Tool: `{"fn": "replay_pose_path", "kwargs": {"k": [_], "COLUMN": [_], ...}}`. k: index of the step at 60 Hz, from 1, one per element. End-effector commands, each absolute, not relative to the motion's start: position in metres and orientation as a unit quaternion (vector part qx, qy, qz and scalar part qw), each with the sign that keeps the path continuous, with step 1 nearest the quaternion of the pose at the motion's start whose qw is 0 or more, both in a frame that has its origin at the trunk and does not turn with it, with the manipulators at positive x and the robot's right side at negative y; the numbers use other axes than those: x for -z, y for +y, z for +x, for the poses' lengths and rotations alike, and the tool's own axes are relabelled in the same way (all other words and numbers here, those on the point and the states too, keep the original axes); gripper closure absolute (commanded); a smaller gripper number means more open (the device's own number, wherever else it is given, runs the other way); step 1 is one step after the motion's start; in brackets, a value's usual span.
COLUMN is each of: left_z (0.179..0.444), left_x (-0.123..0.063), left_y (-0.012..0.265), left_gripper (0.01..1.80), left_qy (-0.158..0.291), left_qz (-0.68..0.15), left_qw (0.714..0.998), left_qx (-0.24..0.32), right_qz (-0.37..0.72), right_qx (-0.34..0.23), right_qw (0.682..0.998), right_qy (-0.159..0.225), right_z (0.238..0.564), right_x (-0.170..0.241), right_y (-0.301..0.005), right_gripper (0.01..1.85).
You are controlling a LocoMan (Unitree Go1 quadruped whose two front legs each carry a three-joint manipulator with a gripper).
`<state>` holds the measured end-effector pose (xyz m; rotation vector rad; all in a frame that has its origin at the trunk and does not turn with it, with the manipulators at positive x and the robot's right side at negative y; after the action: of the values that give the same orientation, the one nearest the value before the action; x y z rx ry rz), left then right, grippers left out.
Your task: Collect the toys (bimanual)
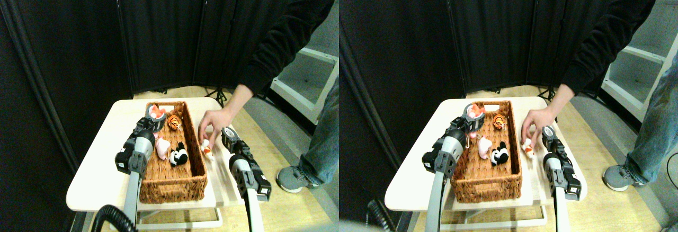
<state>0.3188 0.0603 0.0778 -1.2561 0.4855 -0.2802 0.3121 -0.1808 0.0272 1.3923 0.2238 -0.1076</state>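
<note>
A pale bench [95,179] stands before black curtains [159,30]. A long wicker basket [172,181] lies on it, holding a tiger [174,121], a pink toy [161,148] and a panda [179,155].

The left gripper [152,119] sits over the basket's far left corner, touching a red-orange toy [157,111]; whether its fingers grip that toy cannot be told.

The right gripper [229,134] hovers right of the basket, fingers' state unclear.

Between basket and right gripper, a person's hand [214,122] reaches down beside a small orange-and-white toy [206,148] on the bench. The black sleeve [286,30] crosses from the upper right. Jeans [320,136] and a grey shoe [291,179] stand on the wooden floor [286,211]; white shelves [307,78] sit behind.
</note>
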Motion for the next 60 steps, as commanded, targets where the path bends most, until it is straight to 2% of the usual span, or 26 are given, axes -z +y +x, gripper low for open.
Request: {"fn": "replay_pose_path", "kwargs": {"k": [1,2,4,6,11,12,18,23,27,34,38,41,47,53,57,60], "left_z": [0.319,0.319,0.319,0.318,0.318,0.318,0.318,0.321,0.326,0.329,0.329,0.327,0.322,0.314,0.307,0.304], "left_x": [-0.080,-0.080,-0.079,-0.078,-0.077,-0.078,-0.079,-0.079,-0.078,-0.076,-0.072,-0.068,-0.062,-0.056,-0.049,-0.046], "left_y": [0.062,0.062,0.063,0.063,0.064,0.064,0.065,0.071,0.086,0.105,0.122,0.135,0.153,0.164,0.171,0.174], "left_gripper": [0.98,0.98,0.84,0.79,0.77,0.80,1.05,1.17,1.36,1.50,1.61,1.67,1.67,1.64,1.63,1.63], "left_qy": [0.240,0.240,0.245,0.244,0.245,0.245,0.239,0.223,0.202,0.186,0.161,0.148,0.133,0.125,0.123,0.121], "left_qz": [-0.577,-0.577,-0.572,-0.568,-0.565,-0.565,-0.573,-0.576,-0.567,-0.559,-0.556,-0.549,-0.540,-0.530,-0.531,-0.532], "left_qw": [0.771,0.771,0.773,0.775,0.777,0.777,0.774,0.776,0.787,0.797,0.807,0.815,0.826,0.835,0.836,0.836], "left_qx": [0.126,0.126,0.126,0.128,0.130,0.131,0.127,0.131,0.134,0.132,0.120,0.112,0.095,0.075,0.060,0.056], "right_qz": [0.633,0.633,0.630,0.632,0.621,0.608,0.629,0.636,0.643,0.631,0.648,0.646,0.650,0.627,0.642,0.633], "right_qx": [0.027,0.027,0.026,0.026,0.027,0.020,0.037,0.040,0.042,0.044,0.038,0.041,0.038,0.027,0.031,0.028], "right_qw": [0.768,0.768,0.770,0.769,0.777,0.788,0.771,0.765,0.758,0.768,0.753,0.755,0.751,0.769,0.752,0.758], "right_qy": [0.097,0.097,0.096,0.095,0.097,0.095,0.091,0.094,0.102,0.099,0.107,0.106,0.112,0.121,0.147,0.154], "right_z": [0.315,0.315,0.315,0.316,0.316,0.316,0.316,0.316,0.317,0.317,0.318,0.319,0.319,0.318,0.318,0.318], "right_x": [-0.033,-0.033,-0.033,-0.033,-0.033,-0.033,-0.033,-0.033,-0.032,-0.031,-0.030,-0.029,-0.028,-0.028,-0.028,-0.029], "right_y": [-0.177,-0.177,-0.177,-0.177,-0.177,-0.177,-0.178,-0.178,-0.179,-0.180,-0.180,-0.179,-0.176,-0.172,-0.166,-0.162], "right_gripper": [1.85,1.85,1.85,1.85,1.83,1.82,1.85,1.85,1.85,1.84,1.84,1.82,1.79,1.69,1.66,1.62]}}
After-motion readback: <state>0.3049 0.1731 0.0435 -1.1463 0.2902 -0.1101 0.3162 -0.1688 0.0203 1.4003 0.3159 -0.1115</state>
